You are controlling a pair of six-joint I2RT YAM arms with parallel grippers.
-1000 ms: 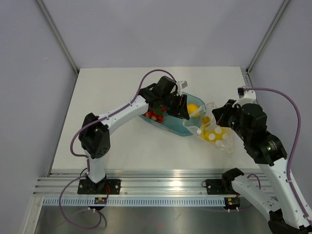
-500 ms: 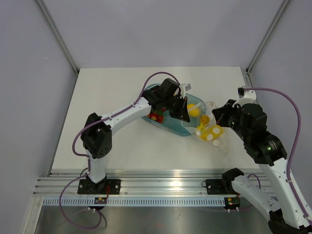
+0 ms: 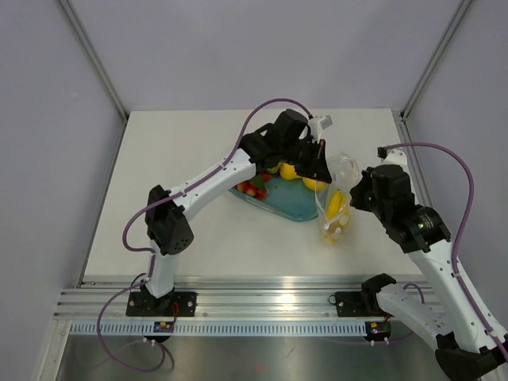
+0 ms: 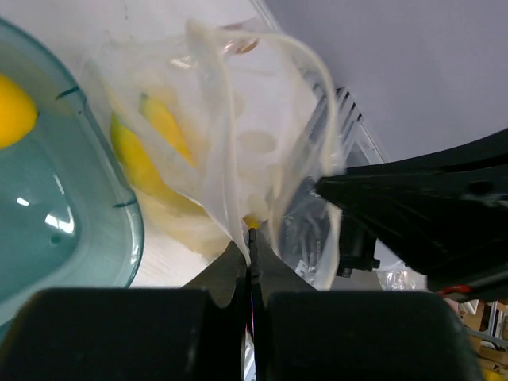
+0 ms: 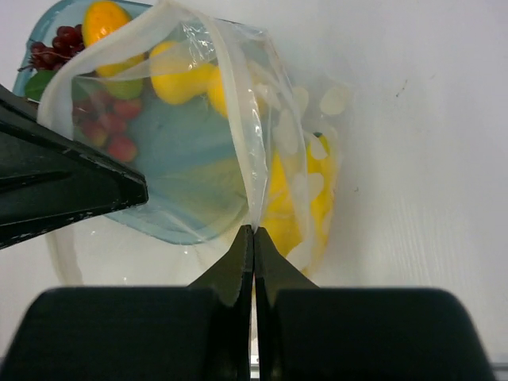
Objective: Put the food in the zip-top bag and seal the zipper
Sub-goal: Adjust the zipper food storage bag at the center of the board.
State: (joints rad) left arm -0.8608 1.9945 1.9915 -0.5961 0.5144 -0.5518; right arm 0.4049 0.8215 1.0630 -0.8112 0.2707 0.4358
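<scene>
The tray [image 3: 279,206] is overhung along its far side by the left arm [image 3: 226,168]; from above, only its near half is open to reach. Just beside the tray's right end stands the zip-top bag [image 3: 341,170], its mouth spread wide between the left gripper [image 4: 252,236] and the right gripper [image 5: 253,232], each pinching its rim. Left of the tray, beyond it and nearer than it, the table [image 3: 171,155] lies bare.
</scene>
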